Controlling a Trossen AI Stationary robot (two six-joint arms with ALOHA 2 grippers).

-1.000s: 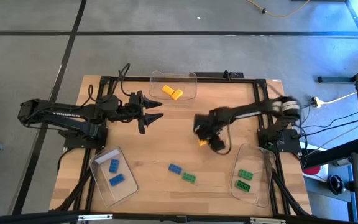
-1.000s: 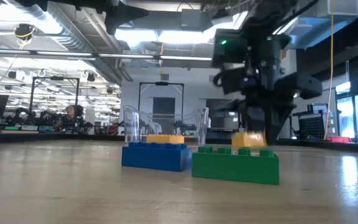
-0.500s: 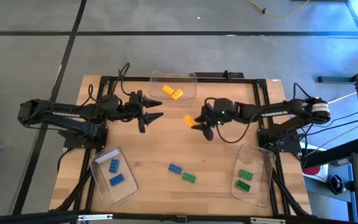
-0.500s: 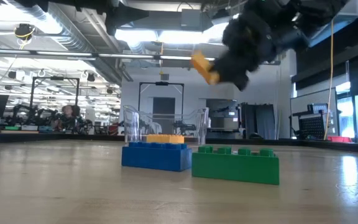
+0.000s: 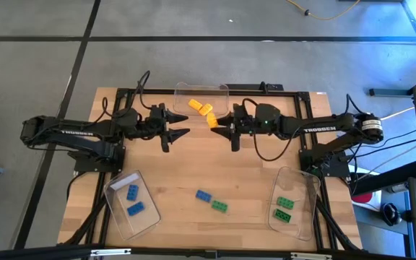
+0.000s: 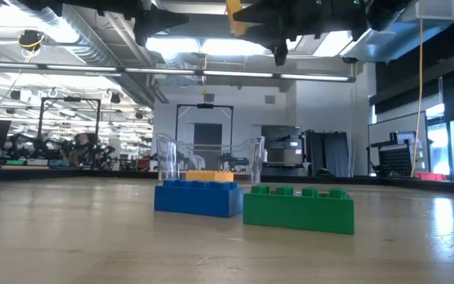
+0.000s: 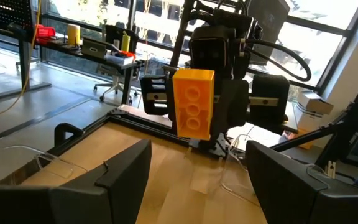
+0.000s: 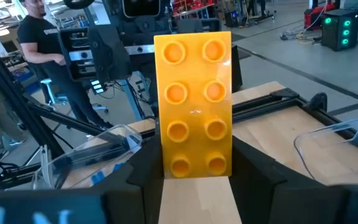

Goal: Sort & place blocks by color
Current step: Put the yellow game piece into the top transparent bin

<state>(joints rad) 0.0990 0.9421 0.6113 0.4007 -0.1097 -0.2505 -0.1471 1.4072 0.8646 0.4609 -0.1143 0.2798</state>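
My right gripper (image 5: pixel 219 124) hovers over the table's far middle, shut on a yellow-orange block (image 5: pixel 211 120) beside the far clear tray (image 5: pixel 222 92). That tray holds two yellow-orange blocks (image 5: pixel 200 107). My left gripper (image 5: pixel 181 128) waits open just left of the block and faces it (image 7: pixel 194 102). A loose blue block (image 5: pixel 203 195) and a green block (image 5: pixel 219 206) lie flat on the table near its near edge. Two blue blocks (image 5: pixel 133 201) lie in the left tray, and two green blocks (image 5: pixel 284 209) lie in the right tray. My right gripper pinches the yellow-orange block at one end (image 8: pixel 194 163), a finger (image 8: pixel 138 177) on each long side. The fingers lie about level and point toward the table's left. The block sticks up above the fingertips, crosswise to them, lifted clear of the table, studs toward the wrist camera.
In the low view the blue block (image 6: pixel 199 197) and green block (image 6: pixel 298 207) sit side by side, with the far tray (image 6: pixel 211 162) behind them. Bare wood (image 5: pixel 193 162) lies between the arms and the loose blocks. A person (image 8: pixel 33 37) stands beyond the table.
My right gripper has lifted the yellow-orange block off the table right of centre. It has carried the block up and toward the far-left, to beside the far tray. It has turned from pointing down to about level. The left arm has kept still.
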